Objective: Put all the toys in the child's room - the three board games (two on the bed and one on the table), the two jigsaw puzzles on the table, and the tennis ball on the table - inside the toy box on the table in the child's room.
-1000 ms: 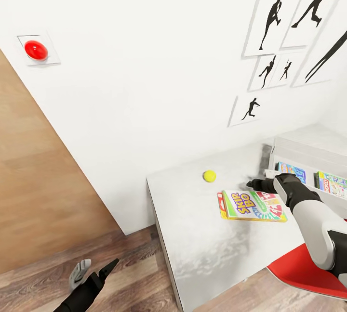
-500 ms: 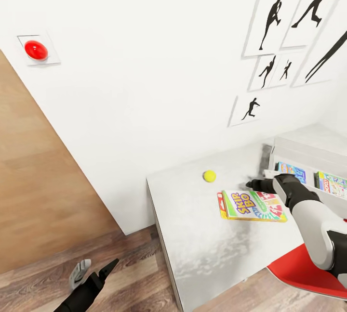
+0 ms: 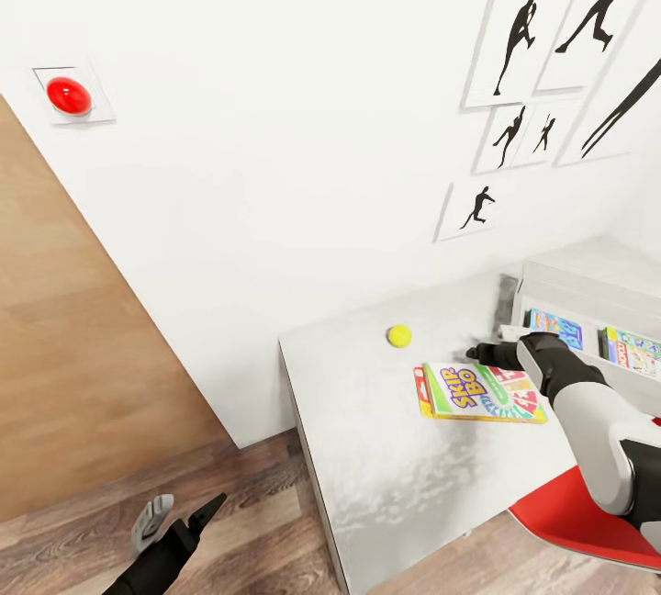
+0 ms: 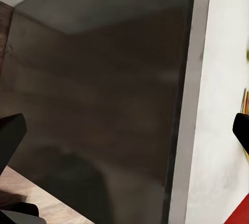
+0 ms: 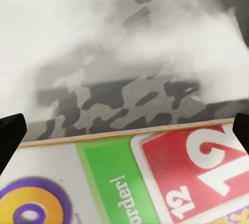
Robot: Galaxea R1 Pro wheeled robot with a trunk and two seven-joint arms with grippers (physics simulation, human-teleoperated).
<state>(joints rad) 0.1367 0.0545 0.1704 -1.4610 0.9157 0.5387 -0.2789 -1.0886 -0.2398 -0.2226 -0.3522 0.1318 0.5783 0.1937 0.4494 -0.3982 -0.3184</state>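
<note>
Jaws of the right gripper spread wide, empty, at the far edge of the Skip-Bo box — flat on the desk, long axis across the reach. Left gripper hangs open, low by the floor, well apart.

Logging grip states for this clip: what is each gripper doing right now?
Left gripper: open, holding nothing, low over the floor beside the table.
Right gripper: open, empty, at the far edge of the Skip-Bo box.
</note>
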